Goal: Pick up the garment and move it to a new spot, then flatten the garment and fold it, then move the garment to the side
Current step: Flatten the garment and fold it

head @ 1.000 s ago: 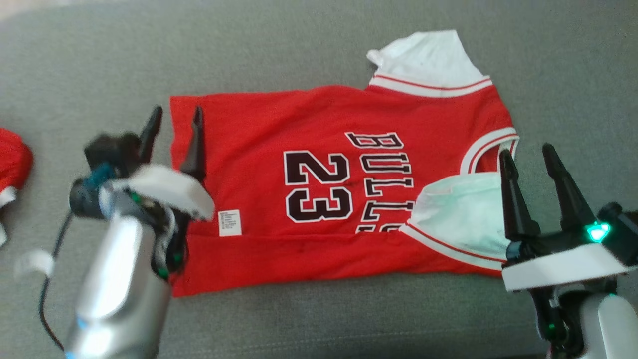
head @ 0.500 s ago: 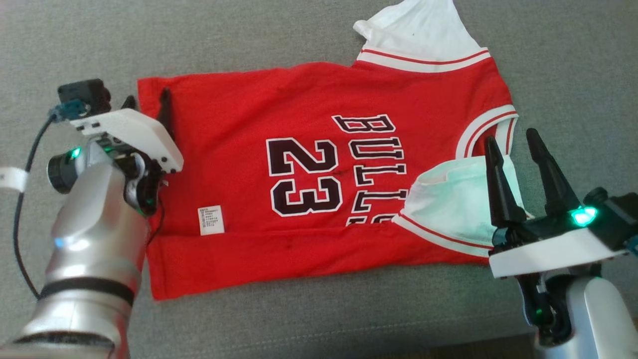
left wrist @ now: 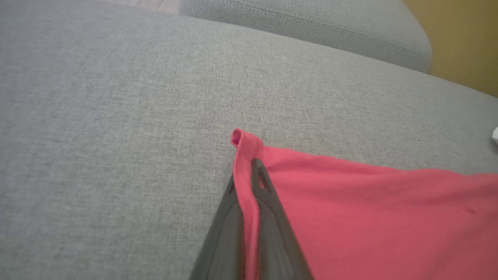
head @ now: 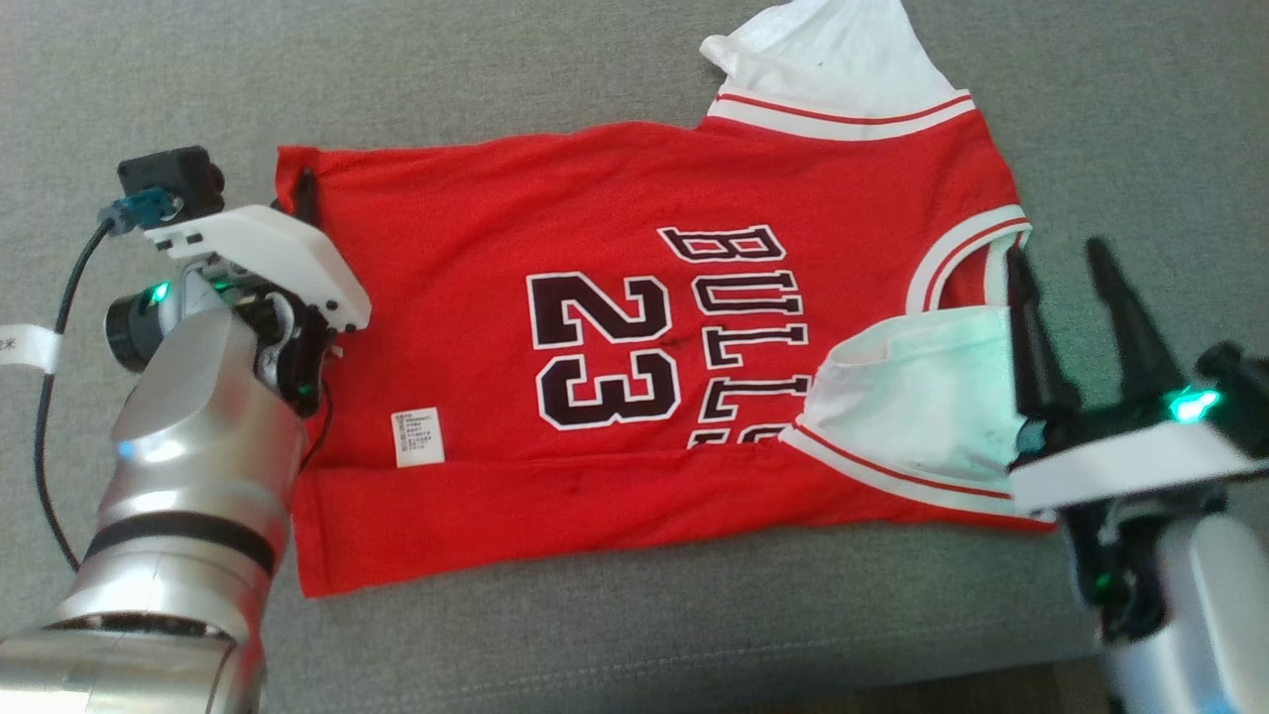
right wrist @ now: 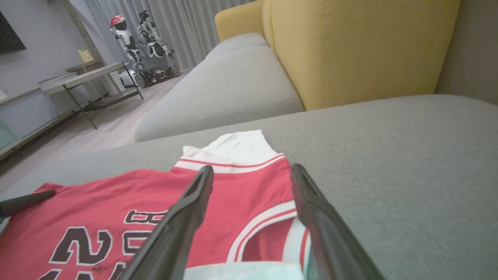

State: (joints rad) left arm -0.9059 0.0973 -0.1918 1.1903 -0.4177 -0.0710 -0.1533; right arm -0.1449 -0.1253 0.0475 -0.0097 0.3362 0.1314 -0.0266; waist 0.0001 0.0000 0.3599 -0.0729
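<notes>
The garment (head: 615, 397) is a bright red top with white trim and dark "BULLS 23" lettering, lying spread on the grey sofa cushion (head: 595, 79). Its white lining shows at the far end and near my right gripper. My left gripper (head: 302, 193) is shut on the garment's far left corner. The left wrist view shows the red hem (left wrist: 246, 163) pinched between the two dark fingers (left wrist: 268, 202). My right gripper (head: 1056, 250) stands open at the garment's right edge, over the armhole trim. In the right wrist view the garment (right wrist: 116, 190) lies beyond its spread fingertips (right wrist: 251, 169).
The cushion's front edge runs along the bottom of the head view. A yellow backrest (right wrist: 350, 46) rises behind the cushion, with another grey seat (right wrist: 233, 85) beyond. A black cable with a white label (head: 25, 347) hangs left of my left arm.
My left gripper went from open beside the garment's left hem to shut on its far left corner. The right gripper shifted slightly to the right and stayed open. The head camera also moved.
</notes>
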